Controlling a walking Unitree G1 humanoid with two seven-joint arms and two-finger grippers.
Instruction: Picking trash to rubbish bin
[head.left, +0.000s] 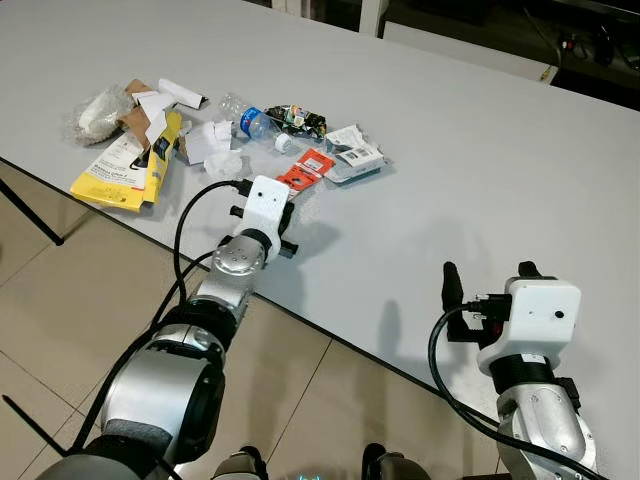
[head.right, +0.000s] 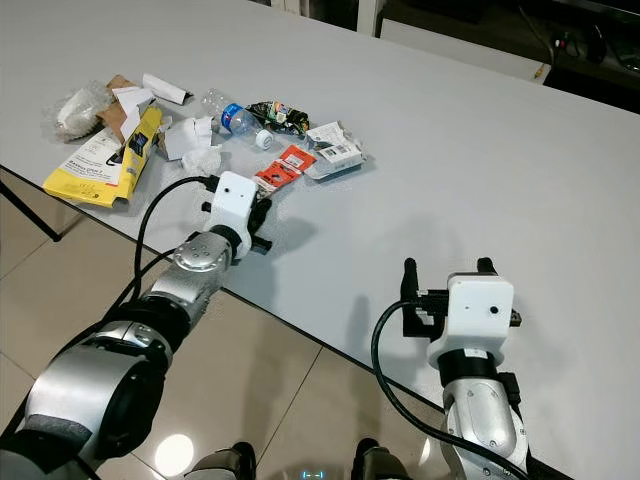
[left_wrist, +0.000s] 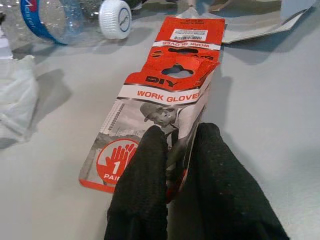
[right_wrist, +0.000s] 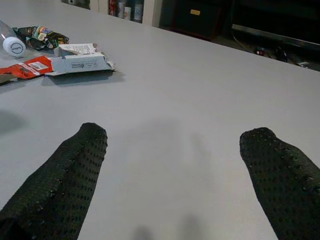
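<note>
Left gripper (left_wrist: 172, 155) pinched the near edge of the red glove packet (left_wrist: 165, 100) — lying flat on the grey table (head.left: 450, 130), near the plastic bottle (head.left: 243, 118). Right gripper (right_wrist: 172, 150) hovered to the right, fingers spread.

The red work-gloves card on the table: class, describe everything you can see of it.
The work-gloves card is a flat printed cardboard header, red at top and bottom with a black-and-white photo between, reading "DIY", "WORK GLOVES" and "1 PAIR". It has a barcode label and hang-hole cut-outs, and its upper flap is creased. It lies on the grey table near a plastic bottle, and the left gripper is shut on its lower edge.
</note>
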